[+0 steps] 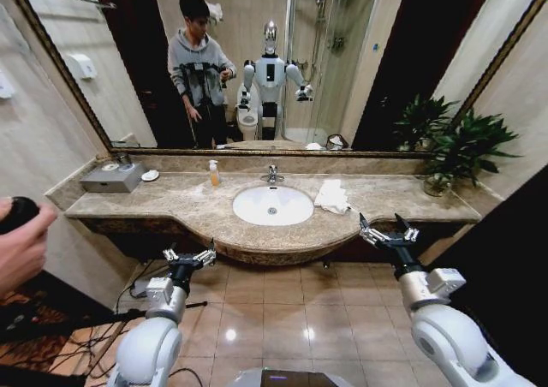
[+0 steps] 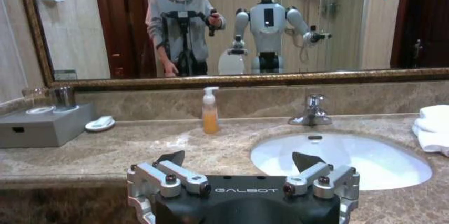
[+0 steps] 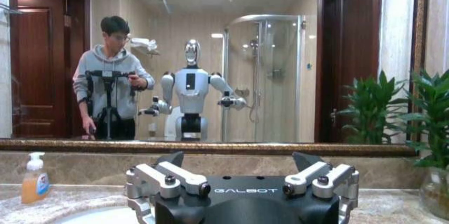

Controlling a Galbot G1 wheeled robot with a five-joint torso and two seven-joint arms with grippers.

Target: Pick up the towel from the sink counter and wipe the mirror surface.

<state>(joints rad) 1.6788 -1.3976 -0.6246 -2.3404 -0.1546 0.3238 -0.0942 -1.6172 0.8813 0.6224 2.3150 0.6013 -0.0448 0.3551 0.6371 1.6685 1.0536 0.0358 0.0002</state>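
Lying beside the empty basin (image 1: 273, 205), the towel (image 1: 332, 197) sits untouched; both grippers (image 1: 189, 256) (image 1: 387, 230) hover spread.

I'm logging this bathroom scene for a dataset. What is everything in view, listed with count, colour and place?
Small soft white towel: one, white, on the counter right of the basin.
Brown-beige marble sink counter: one, below the mirror.
Oval basin: one, white, counter centre.
Chrome tap: one, behind the basin.
Wide bronze-framed mirror: one, on the wall.
Soap bottle: one, orange, left of the tap.
Grey box: one, counter's left end.
Potted plant: one, green, right end.
Left gripper: open, before the counter.
Right gripper: open, near the counter's right front.
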